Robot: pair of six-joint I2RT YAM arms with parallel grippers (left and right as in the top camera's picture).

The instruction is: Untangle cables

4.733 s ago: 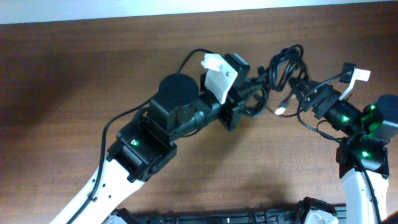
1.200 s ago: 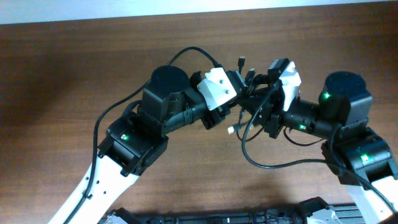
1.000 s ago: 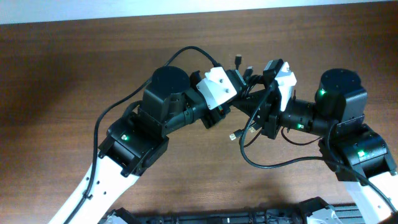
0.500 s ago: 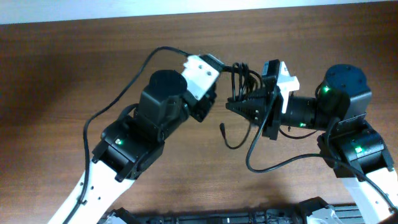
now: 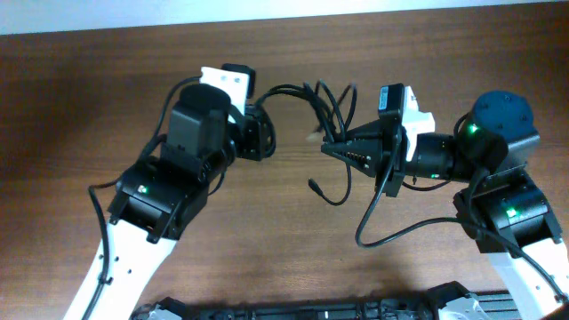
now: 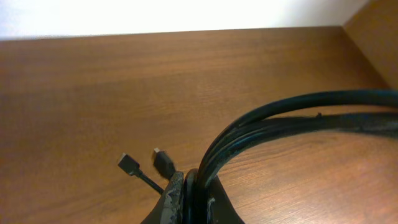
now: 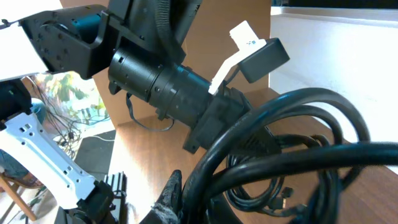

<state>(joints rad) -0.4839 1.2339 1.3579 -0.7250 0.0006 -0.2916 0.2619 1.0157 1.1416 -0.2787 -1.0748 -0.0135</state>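
**While both grippers clamp strands, the cables are not yet separated**

As the overhead view shows, the cables point(image 5: 331, 100) hang stretched between the two arms above the wooden table point(image 5: 80, 98), gathered into several overlapping loops just beside the right gripper point(image 5: 329, 149). The left gripper point(image 5: 258, 133) stands well apart from that cluster, and several strands of cord bridge the gap to it.

Finger state: in the left wrist view the fingers are closed tight on two or three cords point(image 6: 280, 109) that pass between them and arc off to the right. In the right wrist view the fingers are likewise pressed together on a thick group of cords point(image 7: 292, 143), with further coils looped behind.

Done, by my judgement: the bundle is lifted, held at two points and partly drawn out. One plug end point(image 5: 313, 185) dangles free below the cluster, and two more plug ends point(image 6: 163, 160) show loose under the left gripper.

Outstanding: the loops near the right gripper cross one another, and no cord lies alone on the table. I cannot tell how many cords there are, or which loop belongs to which. I assess the task as early to midway.
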